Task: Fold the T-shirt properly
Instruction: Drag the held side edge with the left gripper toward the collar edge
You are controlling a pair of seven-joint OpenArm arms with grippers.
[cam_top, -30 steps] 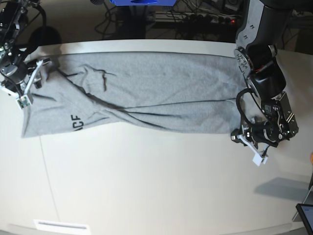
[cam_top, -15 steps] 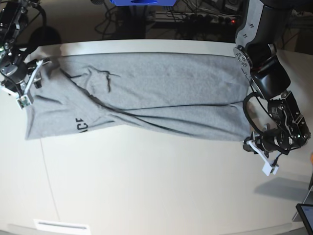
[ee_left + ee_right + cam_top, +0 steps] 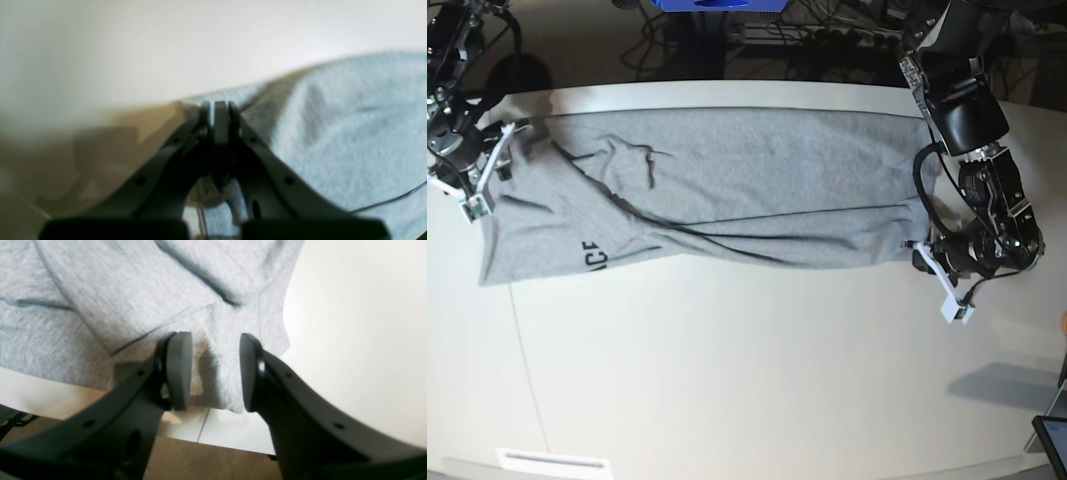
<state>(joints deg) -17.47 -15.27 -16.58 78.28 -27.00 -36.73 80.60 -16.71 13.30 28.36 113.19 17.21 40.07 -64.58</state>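
Your white tabletop point(image 3: 727, 380) fills the base view, with cables in the dark behind its far edge. The T-shirt point(image 3: 727, 190) lies stretched along that far edge; only black letters "CF" point(image 3: 593, 256) read, near its left end. Your left gripper point(image 3: 218, 111) is clamped on the shirt's hem corner near the right edge, arm bent down over it. Your right gripper point(image 3: 213, 373) stands part open, high above the opposite corner at the left edge.
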